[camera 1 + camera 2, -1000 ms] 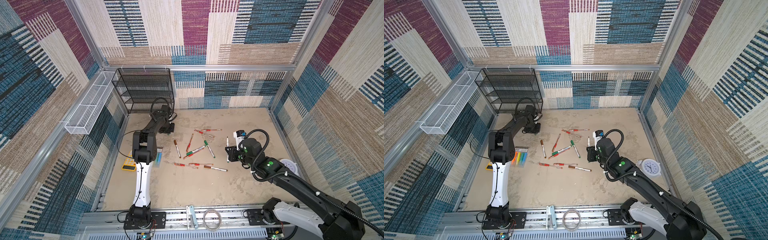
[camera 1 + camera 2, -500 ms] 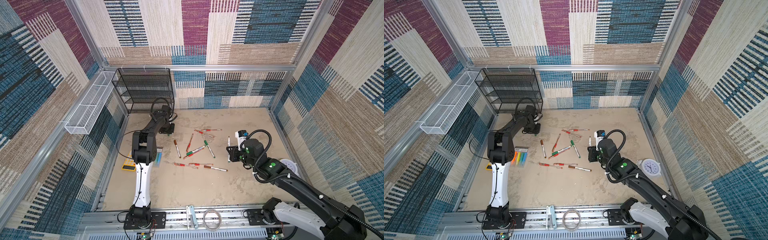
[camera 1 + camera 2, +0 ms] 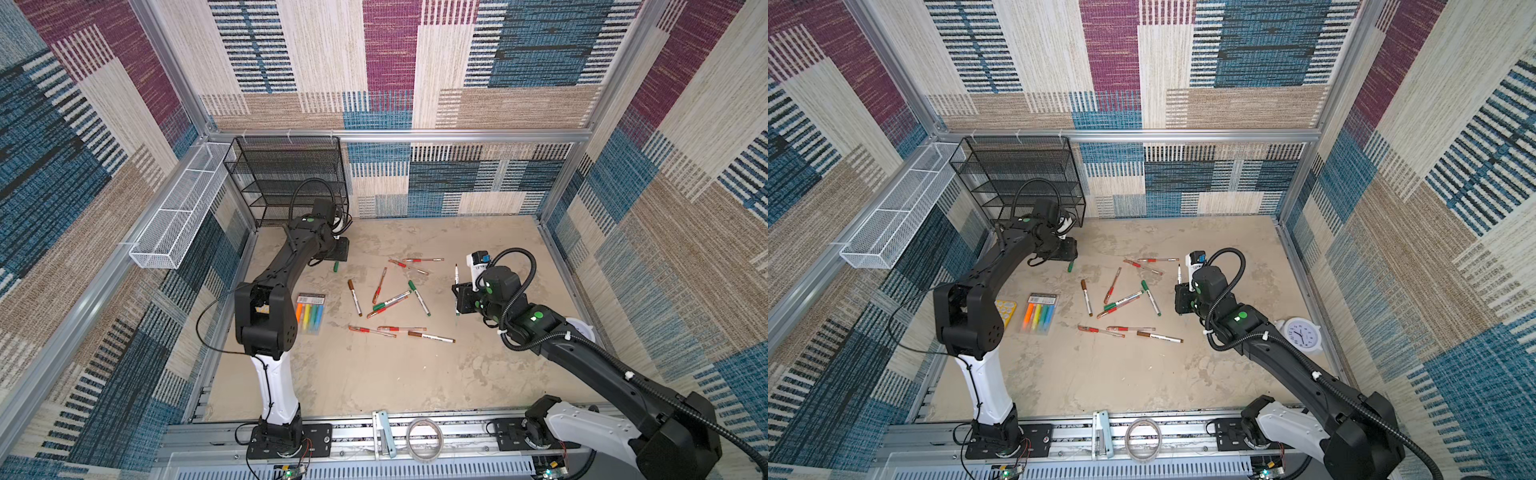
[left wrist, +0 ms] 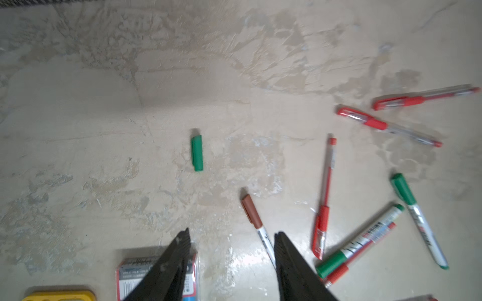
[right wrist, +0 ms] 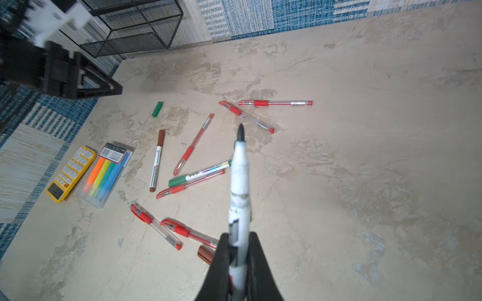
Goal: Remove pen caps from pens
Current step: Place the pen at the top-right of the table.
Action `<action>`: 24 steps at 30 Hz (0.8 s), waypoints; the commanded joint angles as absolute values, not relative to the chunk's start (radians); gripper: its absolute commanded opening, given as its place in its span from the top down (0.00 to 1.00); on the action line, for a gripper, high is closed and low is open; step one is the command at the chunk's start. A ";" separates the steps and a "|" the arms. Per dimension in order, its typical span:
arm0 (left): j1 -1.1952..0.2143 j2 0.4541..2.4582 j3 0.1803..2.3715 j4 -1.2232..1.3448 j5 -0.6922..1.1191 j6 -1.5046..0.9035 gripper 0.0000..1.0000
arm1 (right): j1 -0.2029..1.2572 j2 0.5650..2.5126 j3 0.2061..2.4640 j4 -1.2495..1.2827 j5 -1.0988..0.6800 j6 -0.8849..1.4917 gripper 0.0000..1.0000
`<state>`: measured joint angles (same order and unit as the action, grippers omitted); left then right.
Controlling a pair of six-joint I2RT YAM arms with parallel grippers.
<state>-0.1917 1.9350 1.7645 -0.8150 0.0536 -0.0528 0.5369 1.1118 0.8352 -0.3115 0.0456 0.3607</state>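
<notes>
desk [image 3: 374, 374] mottled beige, pens [image 3: 392, 300] mid-desk | walls [image 3: 395, 62] patchwork weave | left gripper [image 4: 232, 234] parted, empty, back-left corner | right gripper [image 5: 238, 234] clamps uncapped pen [image 5: 240, 169]

There are six clear pens [image 5: 275, 103] with red grips, two white pens with green caps [image 5: 199, 172], two white pens with brown caps [image 5: 156, 161], one white pen with a bare tip [image 5: 240, 177], one loose green cap [image 5: 157, 109] and one highlighter pack [image 5: 107, 172] with one yellow calculator [image 5: 70, 173] just beside it.
</notes>
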 commanded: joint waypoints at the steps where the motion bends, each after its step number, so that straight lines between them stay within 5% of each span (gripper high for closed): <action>1: -0.192 1.810 1.646 -0.758 0.109 -0.048 0.37 | 0.497 1.173 0.882 -0.314 0.041 0.297 1.00; 11: -0.185 1.319 1.169 -0.508 0.204 0.015 0.14 | 0.313 1.443 1.116 -0.417 -0.047 0.157 1.00; 24: -0.033 1.183 1.030 -0.427 0.356 -0.035 0.04 | 0.064 1.739 1.345 -0.496 -0.151 0.037 0.99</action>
<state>-0.0425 1.1919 1.0325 -0.4709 0.3264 -0.0341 0.0799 1.7020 1.3174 -0.4801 -0.0994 0.0620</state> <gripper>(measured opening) 0.962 0.121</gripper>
